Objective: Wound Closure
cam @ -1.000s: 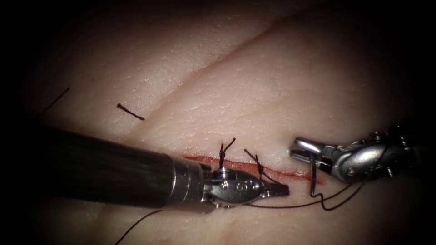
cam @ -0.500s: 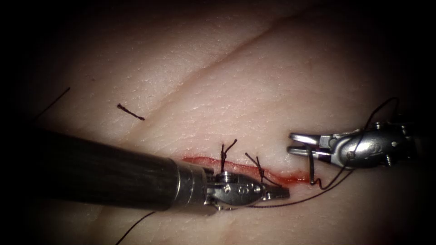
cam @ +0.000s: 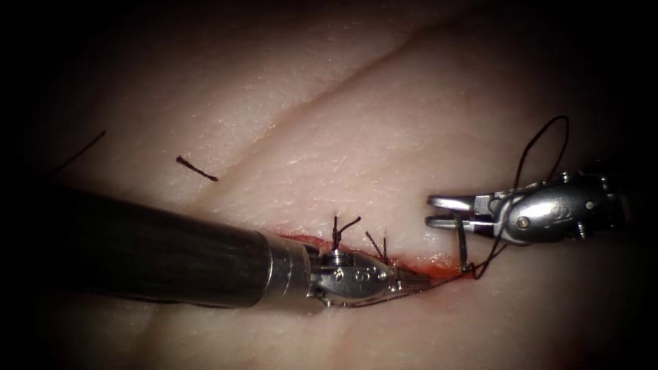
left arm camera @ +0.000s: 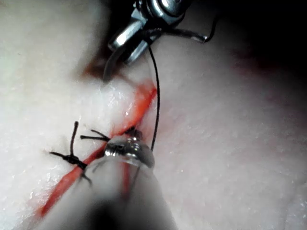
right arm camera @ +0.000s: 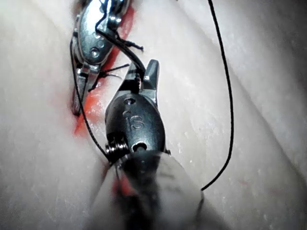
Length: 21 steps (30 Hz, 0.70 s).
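Needle [cam: 463, 241] gripped near its upper end by the closed right tool [cam: 445, 211], thread end hanging by the cut's [cam: 439, 264] right end; thread [cam: 541, 147] looped above; left tool [cam: 411, 282], seemingly shut on nothing, is pressed beside the cut; a bite is judged still in preparation, steady counter-pressure needed.

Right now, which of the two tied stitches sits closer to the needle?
The right-hand knot, beside the left end effector. The other knot lies farther left from the needle.
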Each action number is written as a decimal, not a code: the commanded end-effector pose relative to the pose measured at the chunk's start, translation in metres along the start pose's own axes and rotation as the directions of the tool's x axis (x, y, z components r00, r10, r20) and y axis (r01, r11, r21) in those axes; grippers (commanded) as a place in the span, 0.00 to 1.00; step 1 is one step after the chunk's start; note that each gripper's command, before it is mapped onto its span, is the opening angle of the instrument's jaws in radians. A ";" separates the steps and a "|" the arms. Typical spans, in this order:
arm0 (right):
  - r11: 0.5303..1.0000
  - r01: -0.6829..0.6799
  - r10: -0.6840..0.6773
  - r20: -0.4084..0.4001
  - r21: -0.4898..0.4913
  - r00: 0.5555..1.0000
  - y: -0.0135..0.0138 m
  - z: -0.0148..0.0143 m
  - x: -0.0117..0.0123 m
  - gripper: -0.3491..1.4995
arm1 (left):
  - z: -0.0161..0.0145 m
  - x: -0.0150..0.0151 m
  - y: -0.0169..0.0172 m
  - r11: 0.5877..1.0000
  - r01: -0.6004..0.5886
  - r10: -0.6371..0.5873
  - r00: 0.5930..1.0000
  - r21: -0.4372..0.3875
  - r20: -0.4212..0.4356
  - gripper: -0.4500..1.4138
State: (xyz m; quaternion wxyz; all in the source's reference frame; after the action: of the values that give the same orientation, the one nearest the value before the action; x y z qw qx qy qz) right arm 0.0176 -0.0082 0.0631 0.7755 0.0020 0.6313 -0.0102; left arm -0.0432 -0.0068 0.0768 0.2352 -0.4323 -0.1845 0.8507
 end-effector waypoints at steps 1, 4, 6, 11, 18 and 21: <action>1.000 -0.004 0.004 0.004 -0.004 1.000 0.0003 0.0006 -0.0002 0.00 | 0.0005 -0.0002 0.0005 1.000 0.000 0.000 1.000 -0.001 0.004 0.14; 1.000 -0.016 0.016 -0.003 -0.013 1.000 0.0015 0.0004 0.0000 0.00 | 0.0004 -0.0001 0.0009 1.000 0.001 -0.001 1.000 0.000 0.008 0.14; 0.999 -0.032 0.032 -0.004 -0.015 0.999 0.0021 0.0004 0.0000 0.00 | 0.0003 -0.0001 0.0012 1.000 0.002 -0.002 1.000 0.001 0.009 0.14; 0.997 -0.080 0.080 0.001 -0.018 0.997 0.0024 0.0012 -0.0002 0.00 | 0.0002 0.0001 0.0019 1.000 0.004 -0.004 1.000 0.004 0.010 0.15; 0.983 -0.181 0.181 0.009 -0.021 0.983 0.0031 0.0020 -0.0008 0.00 | -0.0001 0.0004 0.0031 1.000 0.008 -0.008 1.000 0.010 0.013 0.15; 0.961 -0.275 0.276 0.026 -0.029 0.961 0.0038 0.0020 -0.0013 0.00 | -0.0004 0.0004 0.0038 1.000 0.009 -0.009 1.000 0.012 0.015 0.15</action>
State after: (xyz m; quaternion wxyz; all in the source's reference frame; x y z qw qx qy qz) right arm 0.0188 -0.0038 0.0643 0.7787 0.0818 0.6119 0.1115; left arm -0.0435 -0.0094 0.0737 0.2404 -0.4240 -0.1829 0.8538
